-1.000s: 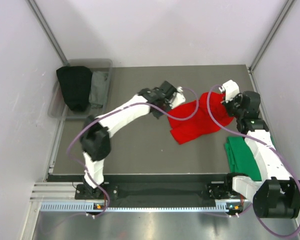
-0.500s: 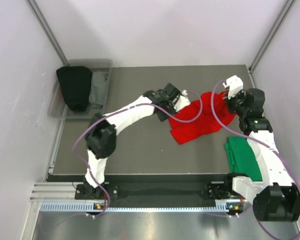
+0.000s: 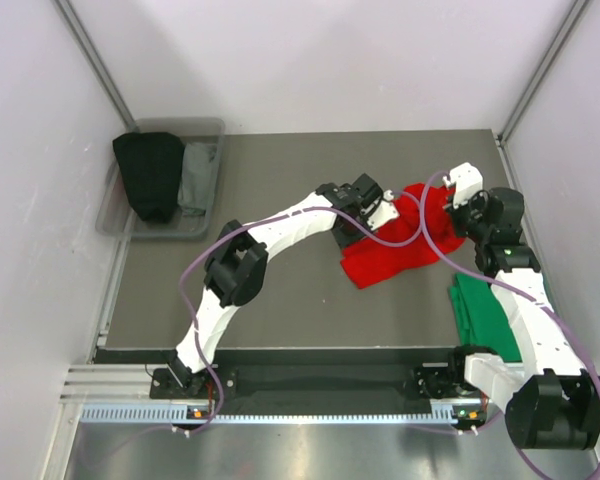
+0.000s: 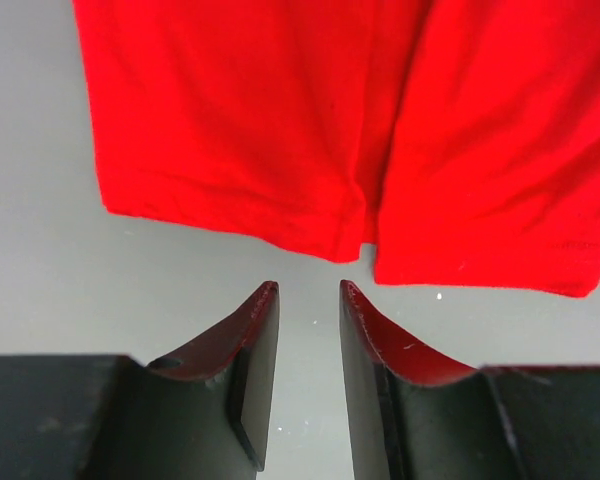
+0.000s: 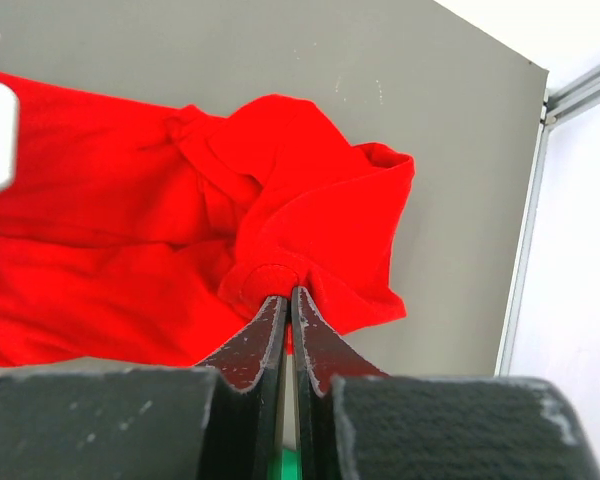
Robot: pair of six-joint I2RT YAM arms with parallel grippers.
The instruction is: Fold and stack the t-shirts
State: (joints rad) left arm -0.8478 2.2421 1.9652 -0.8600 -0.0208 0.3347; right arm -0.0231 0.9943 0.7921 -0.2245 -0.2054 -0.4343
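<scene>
The red t-shirt [image 3: 390, 245] lies crumpled on the dark table at the right centre. My right gripper [image 5: 290, 293] is shut on a bunched fold at its right edge and holds that part raised; in the top view this gripper [image 3: 448, 200] is at the shirt's far right corner. My left gripper [image 4: 307, 291] is open and empty, just above the table, a short way off the red hem [image 4: 320, 225]; in the top view it [image 3: 382, 207] is at the shirt's far left edge. The green t-shirt [image 3: 485, 310] lies folded at the right, partly under the right arm.
A clear bin [image 3: 212, 128] at the back left holds black cloth [image 3: 148, 175] and grey cloth [image 3: 198, 175]. Walls close in on the left, back and right. A metal rail runs along the table's near edge [image 3: 280, 385].
My left gripper has moved right along the table to the red shirt's left edge. My right gripper stays shut on the shirt's right edge and has shifted only slightly.
</scene>
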